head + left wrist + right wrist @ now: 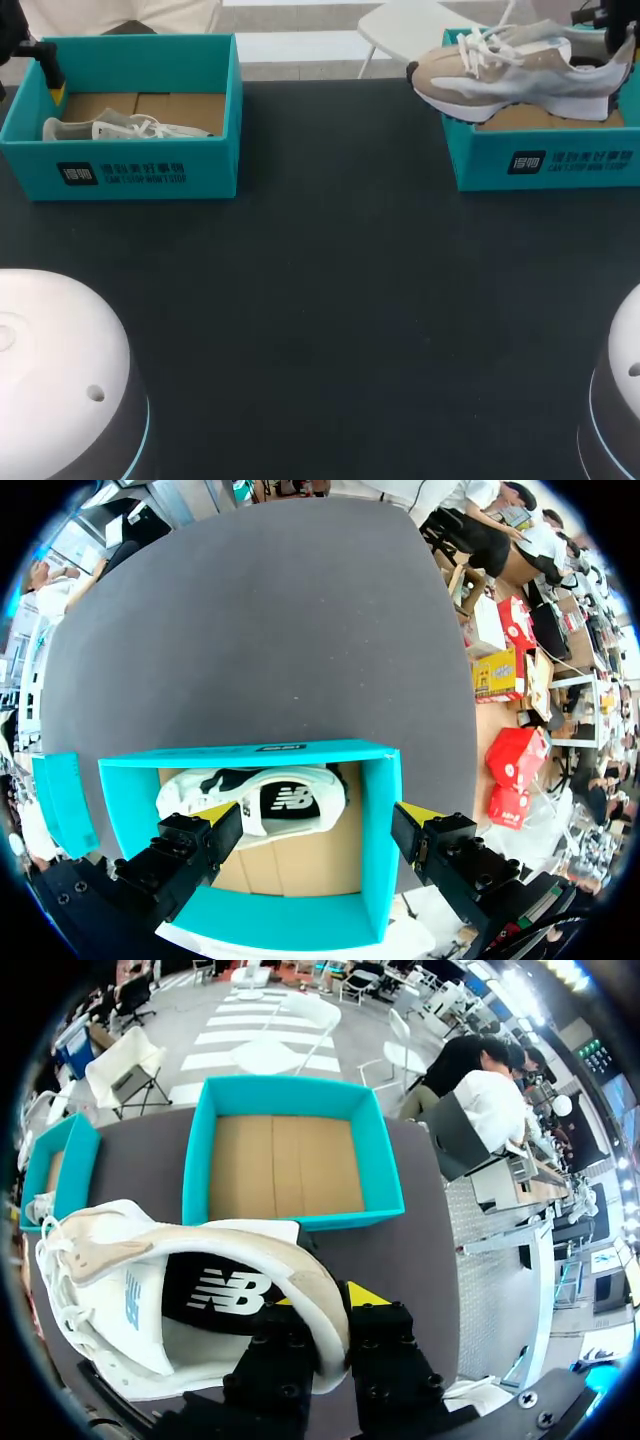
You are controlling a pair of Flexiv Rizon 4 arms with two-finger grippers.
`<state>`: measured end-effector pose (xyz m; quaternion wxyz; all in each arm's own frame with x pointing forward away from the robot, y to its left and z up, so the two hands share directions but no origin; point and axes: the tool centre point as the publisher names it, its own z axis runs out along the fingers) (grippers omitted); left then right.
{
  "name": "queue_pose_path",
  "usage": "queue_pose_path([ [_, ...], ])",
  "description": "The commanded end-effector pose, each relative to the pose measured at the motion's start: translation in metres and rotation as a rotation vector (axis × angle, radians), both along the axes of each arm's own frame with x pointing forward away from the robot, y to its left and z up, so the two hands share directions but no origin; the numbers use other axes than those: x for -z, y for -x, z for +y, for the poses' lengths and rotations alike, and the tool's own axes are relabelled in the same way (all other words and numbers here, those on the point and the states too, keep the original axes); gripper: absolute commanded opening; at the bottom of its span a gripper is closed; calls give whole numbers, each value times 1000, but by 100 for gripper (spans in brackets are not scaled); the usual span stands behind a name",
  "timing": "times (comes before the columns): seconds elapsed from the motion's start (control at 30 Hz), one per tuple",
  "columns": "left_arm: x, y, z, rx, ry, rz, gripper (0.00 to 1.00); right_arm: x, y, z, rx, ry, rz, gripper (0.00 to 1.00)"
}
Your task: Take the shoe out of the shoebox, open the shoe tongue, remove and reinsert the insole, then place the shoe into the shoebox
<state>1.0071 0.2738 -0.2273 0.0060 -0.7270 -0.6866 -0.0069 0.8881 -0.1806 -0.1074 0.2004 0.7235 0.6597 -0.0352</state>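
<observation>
A beige and white shoe (510, 70) hangs tilted over the right teal shoebox (545, 160), toe pointing left. My right gripper (615, 35) holds it by the heel. In the right wrist view that gripper (325, 1305) is shut on the heel collar of the shoe (120, 1290), and the right box (290, 1165) ahead shows only its cardboard floor. A second white shoe (110, 128) stands upright in the left teal shoebox (130, 165). My left gripper (315, 820) stands open above that box, over the white shoe (260, 802), touching nothing.
The two boxes stand at the far left and far right of the dark table (340, 280). The left box (50, 1170) also shows beside the held shoe in the right wrist view. My arms' round white bases (60, 370) fill the near corners.
</observation>
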Motion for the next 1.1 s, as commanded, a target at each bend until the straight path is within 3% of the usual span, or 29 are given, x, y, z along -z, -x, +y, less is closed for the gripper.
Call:
queue_pose_path([
  [0.03,0,0,0,1,-1,-1,100,0,24,30,-6,16,-23,0],
  [0.3,0,0,0,1,-1,-1,100,10,78,98,-26,57,-36,0],
  [0.6,0,0,0,1,-1,-1,100,19,134,164,-71,67,14,0],
  [0.77,0,0,0,1,-1,-1,100,21,147,186,-68,9,29,0],
  [1.1,0,0,0,1,-1,-1,100,21,147,187,-85,12,32,0],
])
